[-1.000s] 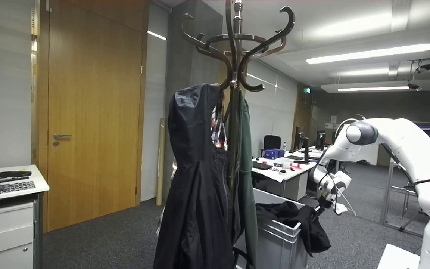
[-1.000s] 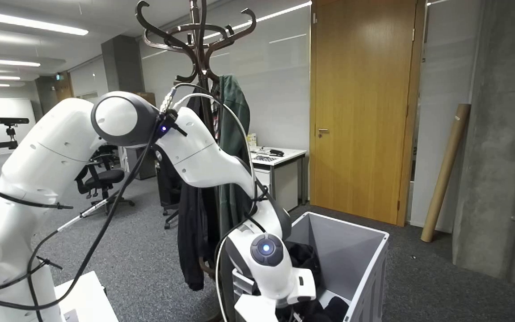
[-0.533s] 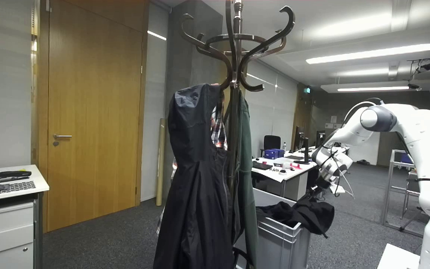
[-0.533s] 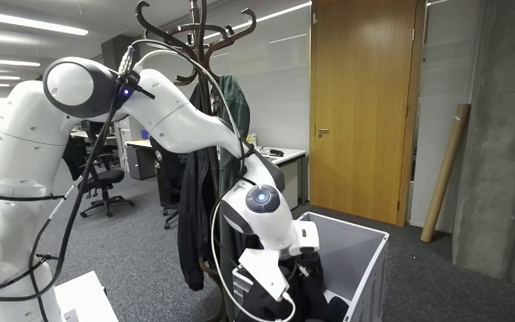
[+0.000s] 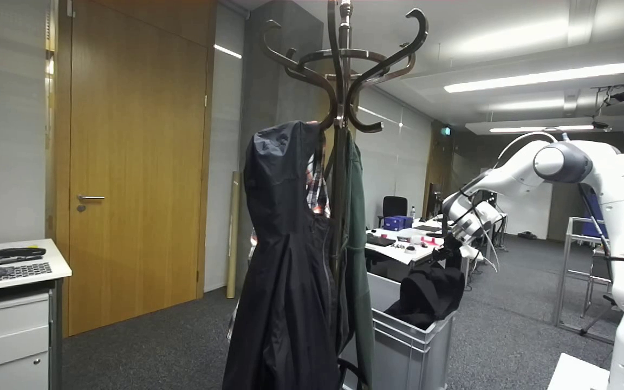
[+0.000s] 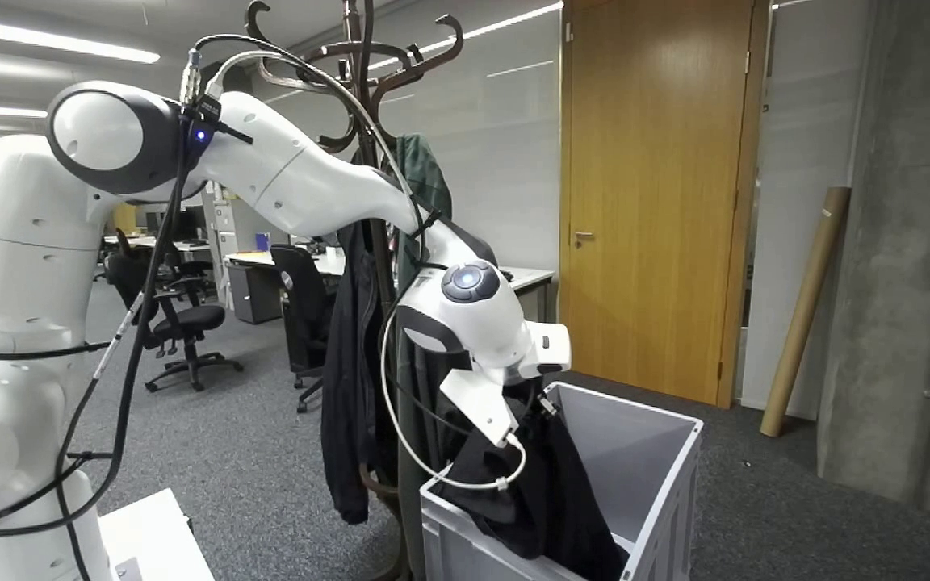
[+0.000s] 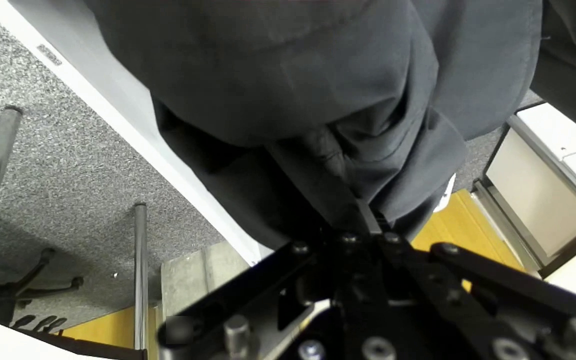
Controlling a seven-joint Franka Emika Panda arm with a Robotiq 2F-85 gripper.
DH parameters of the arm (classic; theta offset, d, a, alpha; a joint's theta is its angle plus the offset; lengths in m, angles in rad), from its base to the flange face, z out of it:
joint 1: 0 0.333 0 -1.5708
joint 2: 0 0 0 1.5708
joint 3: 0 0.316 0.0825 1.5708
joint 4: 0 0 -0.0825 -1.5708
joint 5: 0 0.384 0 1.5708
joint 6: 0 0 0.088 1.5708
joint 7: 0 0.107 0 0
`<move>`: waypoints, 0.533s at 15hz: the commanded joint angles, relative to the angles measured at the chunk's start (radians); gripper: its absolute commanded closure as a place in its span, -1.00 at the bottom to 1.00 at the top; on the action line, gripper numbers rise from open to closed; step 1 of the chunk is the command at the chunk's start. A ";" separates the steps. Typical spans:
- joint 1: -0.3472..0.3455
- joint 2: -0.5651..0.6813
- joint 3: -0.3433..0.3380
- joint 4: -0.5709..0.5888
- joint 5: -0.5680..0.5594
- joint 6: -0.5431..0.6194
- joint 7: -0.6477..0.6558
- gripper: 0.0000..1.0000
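My gripper is shut on a black garment, whose dark folds fill the top and middle of the wrist view. The fingertips are partly hidden in the cloth. In an exterior view the gripper is above the grey bin, and the garment hangs from it in folds, its lower part inside the bin's near rim. In an exterior view the garment hangs down into the bin, and the wrist hides most of the gripper.
A dark coat rack stands beside the bin. A dark hooded jacket and a green garment hang on it. Desks stand behind the bin. A cardboard tube leans on the wall near the wooden door.
The arm has risen and my gripper has lifted the garment with it. The garment part that hung outside the bin's edge is now up over the bin. The rack and bin stand almost unchanged.
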 commanded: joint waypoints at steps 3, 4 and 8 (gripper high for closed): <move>0.054 0.104 -0.007 0.126 -0.016 0.064 0.180 0.99; 0.060 0.133 -0.009 0.150 -0.016 0.072 0.213 0.99; 0.071 0.220 -0.021 0.218 -0.031 0.088 0.294 0.99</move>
